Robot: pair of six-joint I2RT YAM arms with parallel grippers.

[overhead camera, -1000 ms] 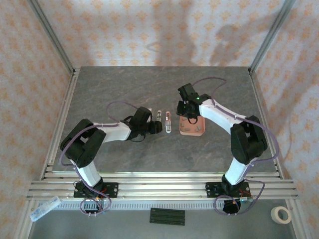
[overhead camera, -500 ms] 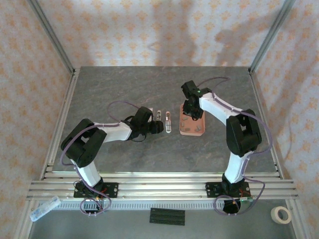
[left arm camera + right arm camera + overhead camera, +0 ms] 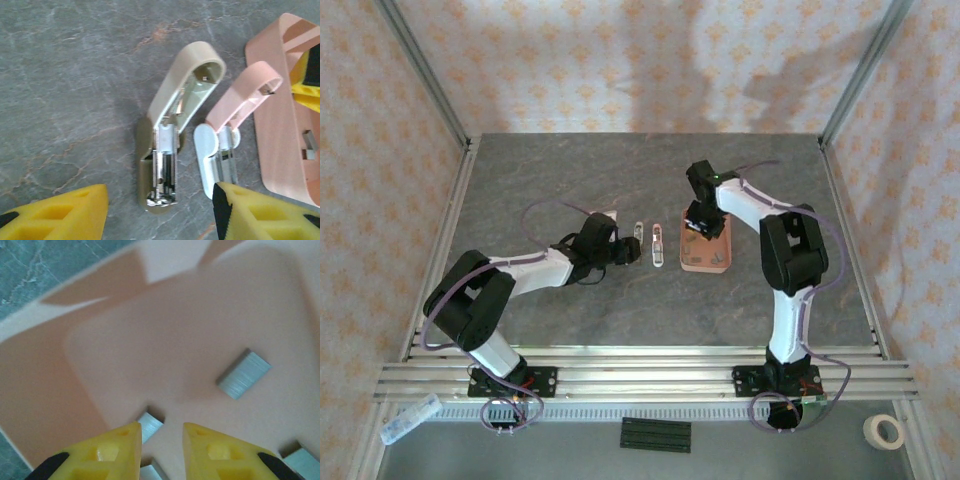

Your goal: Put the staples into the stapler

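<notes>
Staples [image 3: 244, 374], several grey blocks, lie in one pink tray [image 3: 100, 365] beneath the right claw [image 3: 161, 437], which is nearly closed and grips nothing. Just ahead of the left claw [image 3: 159, 210], half open and empty, two hinged-open staplers lie: pink stapler [image 3: 225, 145] and beige stapler [image 3: 170, 145].

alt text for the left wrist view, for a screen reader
Two small staplers lie open side by side on a grey table: a beige stapler, then a pink stapler, then a salmon tray holding a staple block at the right edge. The left claw stands open, its yellow fingers in the bottom corners.
</notes>
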